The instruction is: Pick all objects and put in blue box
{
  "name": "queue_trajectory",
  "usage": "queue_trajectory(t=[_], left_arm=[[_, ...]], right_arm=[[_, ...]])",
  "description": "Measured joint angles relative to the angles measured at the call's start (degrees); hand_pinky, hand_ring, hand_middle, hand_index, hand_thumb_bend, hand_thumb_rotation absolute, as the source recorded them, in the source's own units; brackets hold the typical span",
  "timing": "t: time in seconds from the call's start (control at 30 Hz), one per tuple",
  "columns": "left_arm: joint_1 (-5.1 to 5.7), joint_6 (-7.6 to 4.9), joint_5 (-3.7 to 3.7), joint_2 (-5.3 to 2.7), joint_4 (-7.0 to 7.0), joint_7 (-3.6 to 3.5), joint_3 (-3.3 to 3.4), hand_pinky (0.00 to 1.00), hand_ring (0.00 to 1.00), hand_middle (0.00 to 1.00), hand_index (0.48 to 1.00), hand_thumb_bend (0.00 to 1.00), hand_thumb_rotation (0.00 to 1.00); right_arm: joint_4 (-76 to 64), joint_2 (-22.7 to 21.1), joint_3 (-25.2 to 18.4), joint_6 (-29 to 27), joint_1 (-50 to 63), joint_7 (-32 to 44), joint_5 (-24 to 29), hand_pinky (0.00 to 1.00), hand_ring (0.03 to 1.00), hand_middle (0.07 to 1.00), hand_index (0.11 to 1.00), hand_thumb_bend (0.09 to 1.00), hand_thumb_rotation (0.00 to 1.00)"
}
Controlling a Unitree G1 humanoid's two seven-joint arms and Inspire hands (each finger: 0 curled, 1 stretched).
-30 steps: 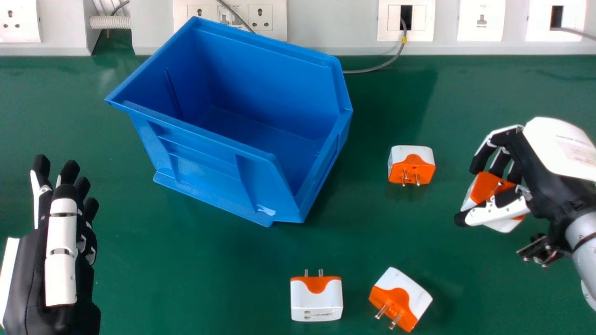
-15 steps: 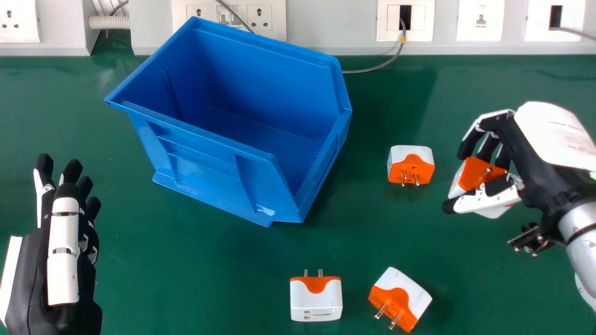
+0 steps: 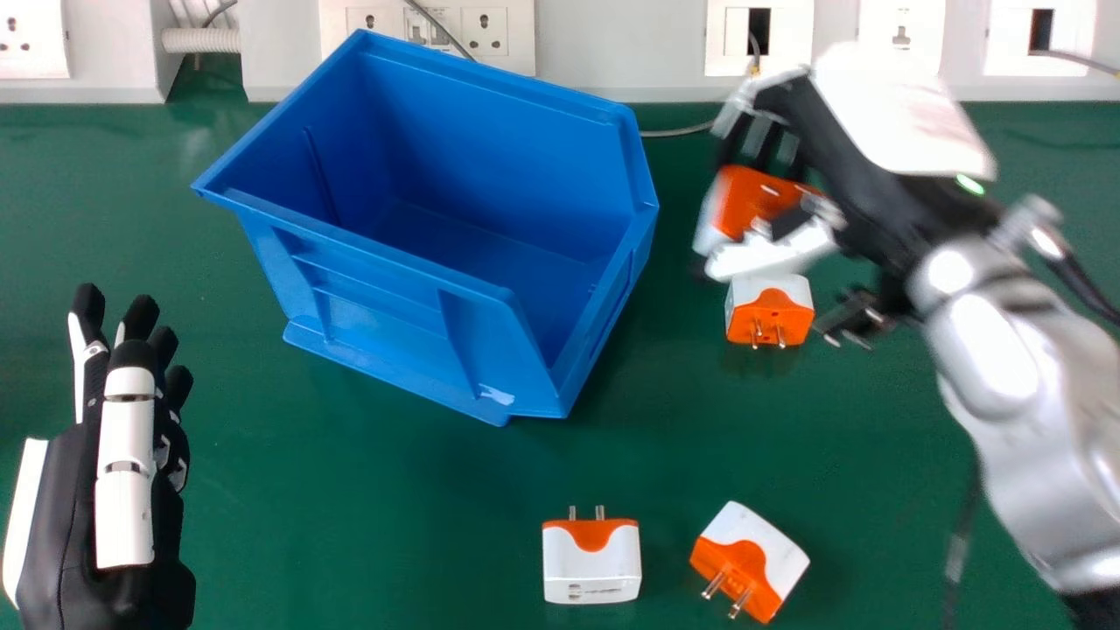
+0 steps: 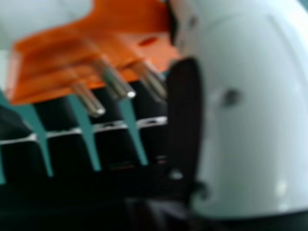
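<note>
My right hand (image 3: 862, 166) is curled round an orange and white adapter (image 3: 757, 206), held above the table just right of the blue box (image 3: 420, 350). In the right hand view, the adapter (image 4: 62, 57) shows its metal pins beside the thumb of my right hand (image 4: 250, 115). Partly beneath the held one, a second adapter (image 3: 770, 311) rests on the table. Nearer the front lie an upright white adapter with orange top (image 3: 591, 560) and a tilted one (image 3: 751, 562). At the left, my left hand (image 3: 122, 464) is open, fingers straight and pointing away.
The green table (image 3: 350, 490) carries everything. Along its back edge runs a pale trunking with wall sockets (image 3: 484, 31), and a grey cable (image 3: 678, 132) comes down behind the box. My right forearm (image 3: 1006, 367) spans the right side.
My right hand has moved left and toward the back with the adapter in it, from the right side to beside the box. The left hand has shifted only slightly.
</note>
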Motion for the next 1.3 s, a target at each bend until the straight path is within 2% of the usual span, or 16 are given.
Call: queue_trajectory(t=[0.2, 0.4, 0.43, 0.53, 0.63, 0.67, 0.77, 0.93, 1.03, 1.3], left_arm=[[0.39, -0.43, 0.14, -0.28, -0.07, 0.09, -0.02, 1.00, 1.00, 1.00, 0.980, 0.19, 0.96], [1.08, -0.77, 0.14, -0.87, -0.18, 0.10, -0.08, 1.00, 1.00, 1.00, 0.982, 0.19, 0.96], [1.13, -0.89, 0.16, -0.98, -0.18, 0.10, -0.08, 1.00, 1.00, 1.00, 0.982, 0.19, 0.96], [1.35, -0.99, 0.22, -1.12, -0.22, 0.17, -0.07, 1.00, 1.00, 1.00, 0.983, 0.20, 0.94], [1.72, -0.99, 0.12, -1.45, -0.34, 0.17, -0.11, 1.00, 1.00, 1.00, 0.983, 0.20, 0.94], [1.83, -1.00, 0.07, -1.54, -0.34, 0.13, -0.12, 1.00, 1.00, 1.00, 0.984, 0.20, 0.93], [2.11, -1.02, 0.06, -1.56, -0.36, 0.07, -0.11, 1.00, 1.00, 1.00, 0.983, 0.20, 0.93], [2.24, -1.12, 0.13, -1.56, -0.36, 0.08, 0.02, 1.00, 1.00, 1.00, 0.983, 0.20, 0.93], [2.26, -1.61, 0.29, -1.55, -0.36, 0.11, 0.04, 1.00, 1.00, 1.00, 0.982, 0.20, 0.93], [2.44, -2.00, 0.83, -1.79, -0.37, 0.20, -0.02, 1.00, 1.00, 1.00, 0.983, 0.22, 0.91]], right_arm=[[14.50, 7.20, 4.47, -1.89, -11.97, -4.30, -0.95, 0.18, 0.233, 0.297, 0.477, 0.484, 0.12], [29.35, 14.13, 6.40, 0.13, -22.25, -6.23, -1.24, 0.20, 0.277, 0.351, 0.479, 0.482, 0.13], [31.66, 14.70, 7.01, -0.27, -23.44, -7.04, -1.41, 0.24, 0.331, 0.407, 0.481, 0.481, 0.13], [38.25, 15.57, 9.58, -2.92, -26.18, -11.03, -2.57, 0.24, 0.322, 0.391, 0.480, 0.483, 0.13], [44.07, 17.29, 10.23, -4.38, -28.09, -13.75, -2.10, 0.23, 0.315, 0.381, 0.480, 0.485, 0.13], [45.49, 18.03, 10.01, -4.47, -28.41, -14.24, -1.45, 0.27, 0.367, 0.435, 0.483, 0.484, 0.13], [49.24, 19.93, 9.81, -4.38, -29.28, -15.14, -0.03, 0.31, 0.430, 0.497, 0.486, 0.482, 0.13], [55.03, 21.11, 11.23, -5.86, -30.78, -18.15, -0.14, 0.32, 0.442, 0.504, 0.486, 0.482, 0.13], [58.07, 21.83, 11.78, -6.71, -31.57, -19.47, -0.12, 0.32, 0.445, 0.505, 0.486, 0.483, 0.13], [63.02, 23.18, 14.41, -5.74, -32.06, -20.30, -0.65, 0.34, 0.451, 0.516, 0.487, 0.486, 0.14]])
